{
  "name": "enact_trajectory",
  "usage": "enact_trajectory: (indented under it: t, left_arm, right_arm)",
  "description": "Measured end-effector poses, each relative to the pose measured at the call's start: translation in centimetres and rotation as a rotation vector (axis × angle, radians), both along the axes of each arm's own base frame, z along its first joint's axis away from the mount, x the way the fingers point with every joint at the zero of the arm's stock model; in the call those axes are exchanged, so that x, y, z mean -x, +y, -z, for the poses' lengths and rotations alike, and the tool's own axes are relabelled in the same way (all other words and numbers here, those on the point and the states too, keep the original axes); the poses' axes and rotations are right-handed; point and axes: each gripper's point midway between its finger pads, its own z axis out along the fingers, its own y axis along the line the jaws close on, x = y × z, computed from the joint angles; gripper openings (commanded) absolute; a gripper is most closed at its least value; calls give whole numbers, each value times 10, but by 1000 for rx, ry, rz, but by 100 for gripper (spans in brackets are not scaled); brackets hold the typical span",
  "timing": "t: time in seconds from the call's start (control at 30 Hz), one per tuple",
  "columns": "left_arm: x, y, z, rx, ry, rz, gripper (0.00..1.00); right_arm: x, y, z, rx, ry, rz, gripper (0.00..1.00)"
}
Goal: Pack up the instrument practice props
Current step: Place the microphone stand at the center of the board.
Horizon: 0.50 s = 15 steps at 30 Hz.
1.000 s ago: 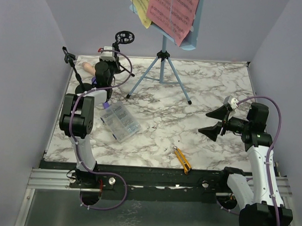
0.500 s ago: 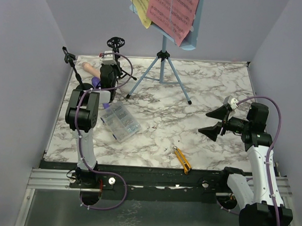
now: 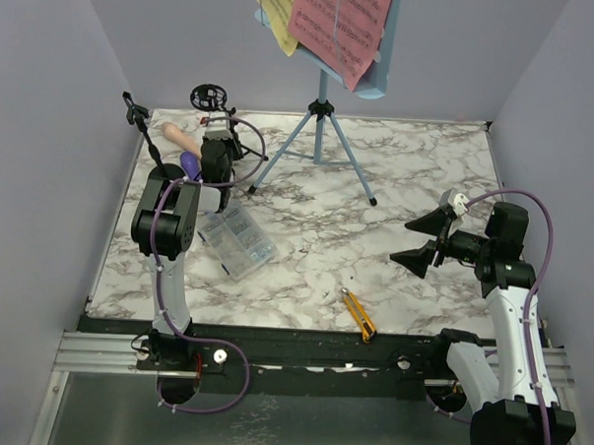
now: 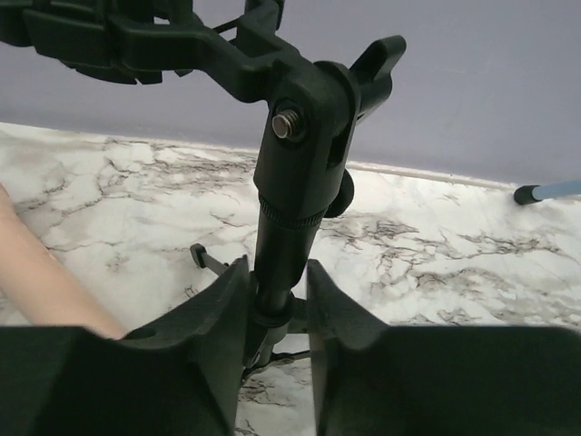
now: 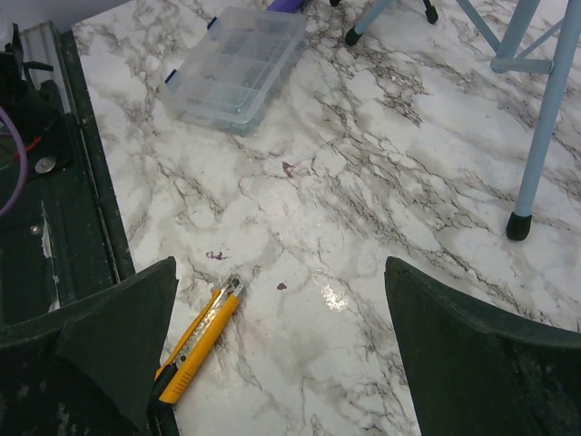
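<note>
**Instrument practice props: 2 mics, 2 mounts, 1 rack, all out on the tabletop**

Mics: 2, both at the far-left corner of the marble tabletop [image 3: 418, 159]. The beige mic [image 3: 175, 133] lies flat. The purple mic [image 3: 189, 163] is just beside the left arm, mostly hidden by it.

Mounts: 2, both black. The ring-top mic mount [image 3: 210, 97] leans toward the back wall. The left hand [image 4: 277, 300] is slightly open and opening around its thin lower stem, one finger on each side and not gripping it. Small feet show below the fingers in the left wrist view; can't tell if they touch the tabletop. The other mic mount [image 3: 136, 110] stands against the left wall, apart from the hand, w/ the beige mic between the two mounts.

Rack: 1 light-blue music rack [image 3: 385, 59] at back centre, upright on 3 tripod legs [image 3: 280, 155]. It carries pink pages [image 3: 340, 22] in front and yellow pages [image 3: 278, 15] to their left. No. of sheets in each colour: can't tell.

Right hand [image 3: 420, 243]: spread wide, holding nothing. It hovers over the right side of the tabletop, well apart from every prop.

Other items: 1 clear plastic box [image 3: 237, 240] near the left arm's elbow, and 1 yellow-and-black utility knife [image 3: 357, 316] near the front edge. In the right wrist view the knife lies just beside one finger of the right hand.
</note>
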Motion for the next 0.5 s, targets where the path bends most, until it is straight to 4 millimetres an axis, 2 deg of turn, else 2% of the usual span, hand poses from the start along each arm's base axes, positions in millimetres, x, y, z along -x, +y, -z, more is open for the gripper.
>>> enact_trajectory:
  t: [0.03, 0.13, 0.27, 0.37, 0.5]
  left_arm:
    - [2, 0, 3, -2, 2, 3, 45]
    - [6, 0, 8, -7, 5, 4, 69]
    - [15, 0, 17, -6, 24, 14, 89]
    - [24, -1, 13, -5, 26, 24, 99]
    - [38, -2, -13, 12, -1, 42, 99]
  right_arm:
    - [0, 0, 0, 0, 0, 0, 99]
    - [0, 0, 0, 2, -3, -1, 99]
    - [0, 0, 0, 3, -6, -1, 99]
    - [0, 0, 0, 4, -9, -2, 99]
    - [0, 0, 1, 5, -6, -3, 99]
